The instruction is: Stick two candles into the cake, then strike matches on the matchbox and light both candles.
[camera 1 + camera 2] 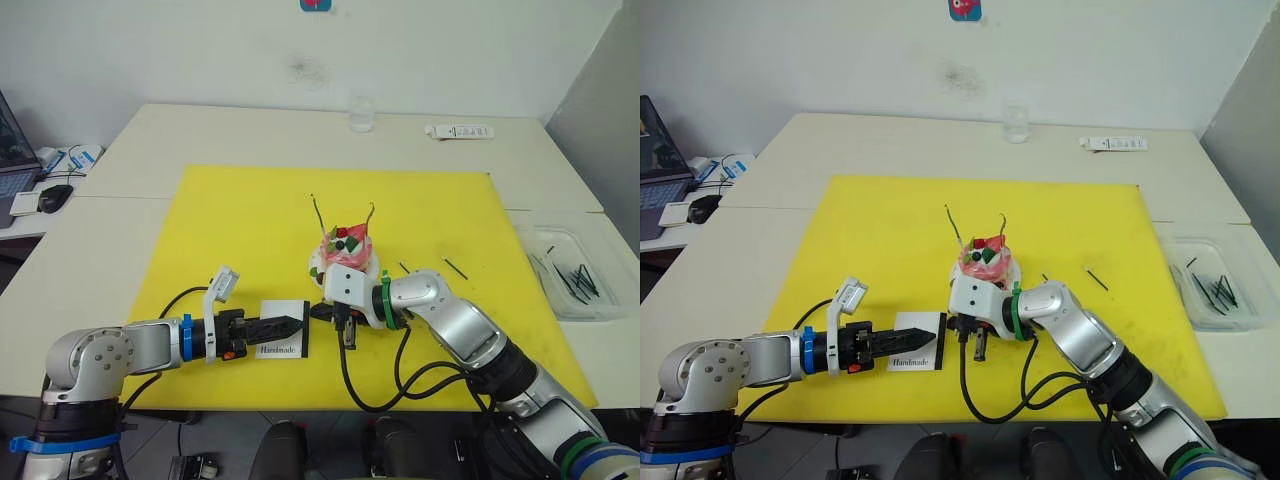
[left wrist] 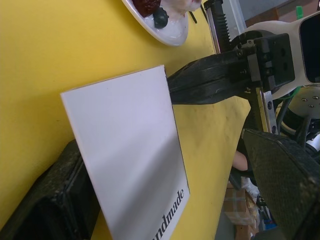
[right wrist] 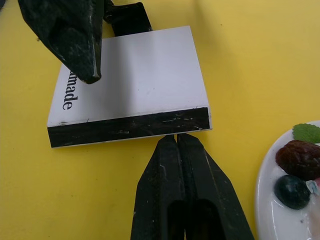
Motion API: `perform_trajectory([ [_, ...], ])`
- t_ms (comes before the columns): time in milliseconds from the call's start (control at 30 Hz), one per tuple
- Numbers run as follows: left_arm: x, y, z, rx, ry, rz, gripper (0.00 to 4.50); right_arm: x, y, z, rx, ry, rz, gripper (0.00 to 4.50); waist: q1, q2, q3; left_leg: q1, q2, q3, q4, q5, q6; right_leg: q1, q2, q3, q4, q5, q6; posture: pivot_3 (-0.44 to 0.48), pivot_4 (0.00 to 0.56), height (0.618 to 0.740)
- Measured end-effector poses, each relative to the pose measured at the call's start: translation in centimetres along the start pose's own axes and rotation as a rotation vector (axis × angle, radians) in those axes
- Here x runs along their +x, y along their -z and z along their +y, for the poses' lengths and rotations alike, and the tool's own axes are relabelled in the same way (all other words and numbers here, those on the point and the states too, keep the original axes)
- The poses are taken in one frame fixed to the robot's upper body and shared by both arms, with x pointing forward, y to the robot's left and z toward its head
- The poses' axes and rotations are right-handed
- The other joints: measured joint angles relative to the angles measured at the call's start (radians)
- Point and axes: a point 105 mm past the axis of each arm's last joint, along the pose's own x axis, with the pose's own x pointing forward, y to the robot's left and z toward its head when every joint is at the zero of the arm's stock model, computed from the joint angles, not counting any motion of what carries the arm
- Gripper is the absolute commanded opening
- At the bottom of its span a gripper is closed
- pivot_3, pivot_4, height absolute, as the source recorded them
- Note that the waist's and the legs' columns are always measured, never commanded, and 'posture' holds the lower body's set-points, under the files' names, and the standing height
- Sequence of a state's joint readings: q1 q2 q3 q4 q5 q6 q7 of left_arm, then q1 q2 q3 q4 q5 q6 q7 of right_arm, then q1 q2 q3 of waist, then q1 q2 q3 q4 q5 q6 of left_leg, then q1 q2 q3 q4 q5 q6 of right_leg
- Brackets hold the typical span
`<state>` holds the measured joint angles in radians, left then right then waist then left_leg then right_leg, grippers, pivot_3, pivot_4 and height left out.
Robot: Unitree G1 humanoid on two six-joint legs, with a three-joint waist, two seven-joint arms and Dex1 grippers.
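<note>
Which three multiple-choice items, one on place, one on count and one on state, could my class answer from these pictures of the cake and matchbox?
1. Where are the tips of the right claw?
A. At the black strip of the matchbox
B. On the drinking glass
C. Inside the clear plastic tray

2. How many candles stand in the cake?
A. None
B. Two
C. Four

3. How are the right claw's fingers?
A. Spread wide
B. Clamped around the cake's plate
C. Shut together

Answers:
1 A: the right wrist view shows the tips against the strip.
2 B: two thin sticks rise from the cake's top.
3 C: the right wrist view shows the two fingers pressed side by side.
</note>
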<state>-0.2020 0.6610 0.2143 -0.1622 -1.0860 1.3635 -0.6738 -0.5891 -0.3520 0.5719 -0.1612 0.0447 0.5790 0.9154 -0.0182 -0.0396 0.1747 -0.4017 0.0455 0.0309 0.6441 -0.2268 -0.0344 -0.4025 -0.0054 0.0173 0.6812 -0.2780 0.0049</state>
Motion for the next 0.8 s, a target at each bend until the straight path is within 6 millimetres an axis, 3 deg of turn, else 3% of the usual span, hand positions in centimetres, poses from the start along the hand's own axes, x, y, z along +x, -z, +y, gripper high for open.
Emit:
perform_trajectory([
  [300,0.1,0.0,0.0,0.004,-0.001,0.002,4.5,0.0,-0.3,0.2,0.005,-0.006,-0.01,0.02,0.0,0.0,0.0,0.0,0.0,0.0,0.0,0.0,0.0,0.0,0.0,0.0,0.0,0.0,0.0,0.0,0.15,0.74],
  [400,0.1,0.0,0.1,0.004,-0.01,0.001,3.88,0.0,-0.2,0.2,0.008,-0.006,-0.007,0.0,0.001,0.0,0.0,0.0,0.0,0.0,0.0,0.0,0.0,0.0,-0.001,0.0,0.0,0.0,0.0,0.0,0.15,0.74],
  [800,0.4,0.6,1.2,-0.001,-0.067,-0.001,0.19,0.0,-0.2,0.2,0.015,-0.006,-0.006,0.0,0.0,0.0,0.0,-0.002,0.0,0.0,-0.002,0.0,0.0,-0.002,-0.001,0.0,-0.001,0.0,0.0,0.0,0.15,0.74],
])
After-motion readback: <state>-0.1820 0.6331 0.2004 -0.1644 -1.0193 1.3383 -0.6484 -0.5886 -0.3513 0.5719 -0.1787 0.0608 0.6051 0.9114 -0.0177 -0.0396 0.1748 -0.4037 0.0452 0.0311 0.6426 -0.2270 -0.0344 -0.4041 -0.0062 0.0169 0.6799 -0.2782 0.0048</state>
